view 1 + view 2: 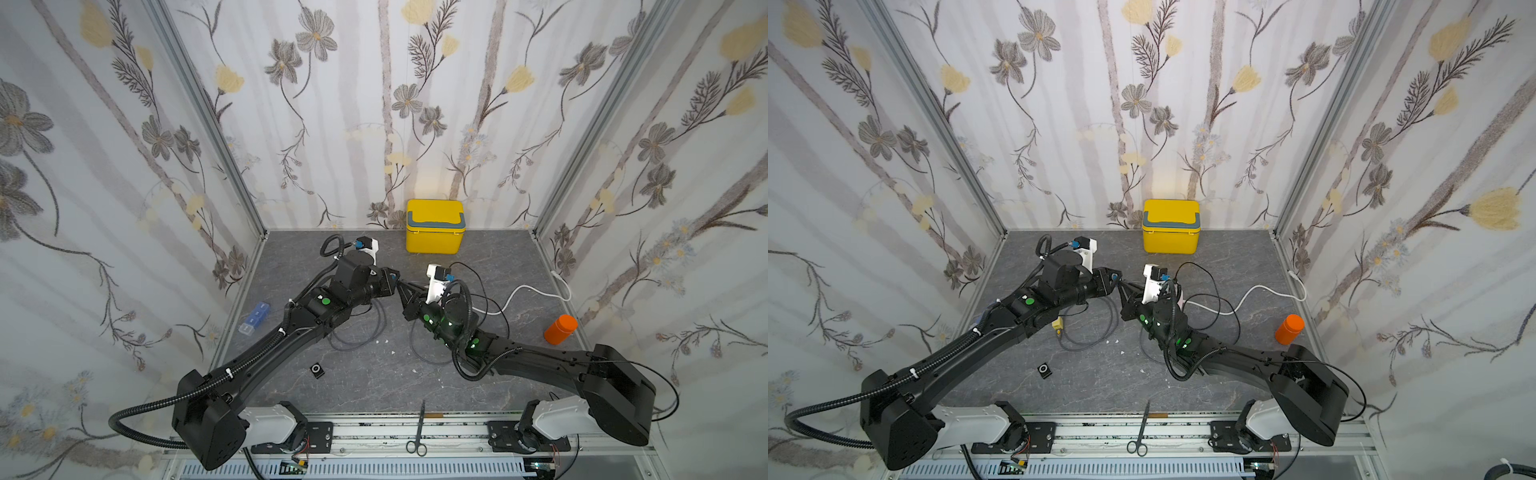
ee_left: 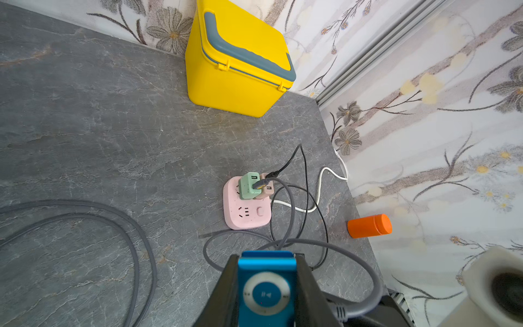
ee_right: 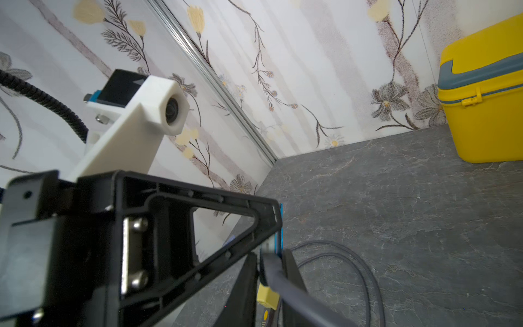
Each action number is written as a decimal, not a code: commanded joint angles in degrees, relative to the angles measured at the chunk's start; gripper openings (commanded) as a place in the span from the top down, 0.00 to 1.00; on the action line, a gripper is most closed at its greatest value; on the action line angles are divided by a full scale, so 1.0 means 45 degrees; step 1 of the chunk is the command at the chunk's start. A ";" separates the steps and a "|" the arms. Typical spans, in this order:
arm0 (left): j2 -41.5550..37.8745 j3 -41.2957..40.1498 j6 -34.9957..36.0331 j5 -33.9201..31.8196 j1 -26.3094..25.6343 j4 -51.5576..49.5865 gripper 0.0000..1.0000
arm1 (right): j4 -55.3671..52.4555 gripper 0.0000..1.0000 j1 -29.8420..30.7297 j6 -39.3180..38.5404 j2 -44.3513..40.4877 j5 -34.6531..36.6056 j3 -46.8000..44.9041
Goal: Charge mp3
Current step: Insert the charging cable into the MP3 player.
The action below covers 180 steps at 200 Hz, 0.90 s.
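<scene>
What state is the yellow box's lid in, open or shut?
Shut: the yellow box has its lid seated flush, grey handle folded flat on top.

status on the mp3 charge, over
Left claw clamped on blue mp3 player. Right claw at its edge, grey cable between jaws, grip unclear. No obstruction seen.

Both top views from high over the front of the desk point(image 1: 374, 386), facing down toward the box point(image 1: 434, 226), wrist views low and close, all sharing box and desk
</scene>
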 commanded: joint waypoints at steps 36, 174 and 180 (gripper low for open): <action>-0.0291 -0.0544 0.0566 0.0061 0.0495 -0.0166 0.94 | -0.1387 0.64 -0.0191 -0.0807 -0.1214 -0.1568 0.0514; 0.2662 0.2909 0.3823 -0.0804 0.2839 -0.2732 0.93 | -0.5344 0.35 -0.2764 -0.0409 -0.3783 -0.5451 0.0061; 0.3115 0.3374 0.4051 -0.1178 0.3012 -0.3084 0.93 | -0.5634 0.35 -0.3064 -0.0609 -0.3805 -0.5454 0.0583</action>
